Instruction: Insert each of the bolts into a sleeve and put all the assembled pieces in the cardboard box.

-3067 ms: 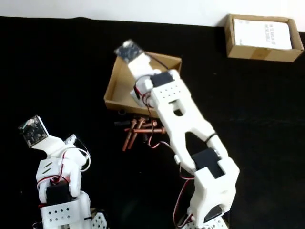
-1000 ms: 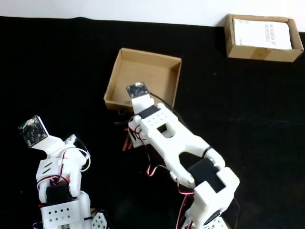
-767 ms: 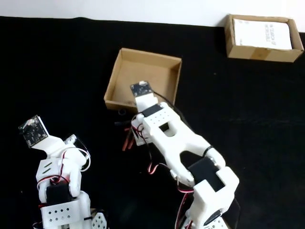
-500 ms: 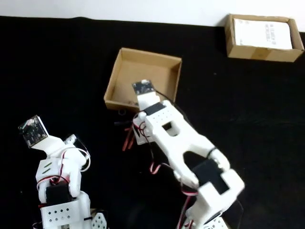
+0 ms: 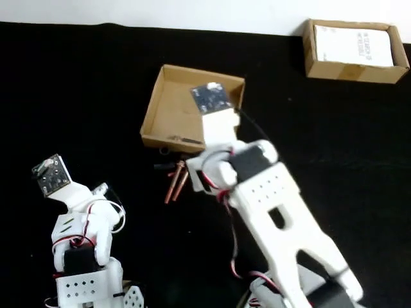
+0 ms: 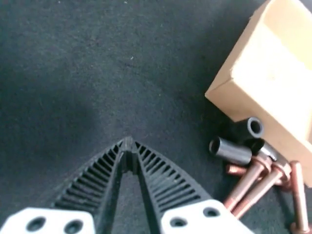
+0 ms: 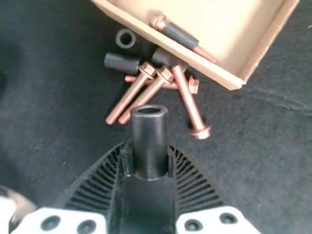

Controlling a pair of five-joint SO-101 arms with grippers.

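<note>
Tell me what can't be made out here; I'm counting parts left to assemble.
- High view: the right arm covers part of the bolts and a corner of the cardboard box, so no full count.
- High view: the loose sleeves are too small and dark against the black cloth.
- Left wrist view: some bolts run off the picture's edge.

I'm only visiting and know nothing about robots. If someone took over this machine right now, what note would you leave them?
Left gripper: shut, holding nothing.
Right gripper: shut on a black sleeve, above the loose bolts.
Done: one assembled piece lies in the cardboard box.
Left to do: the loose bolts and loose sleeves beside the box need pairing, then boxing.
</note>
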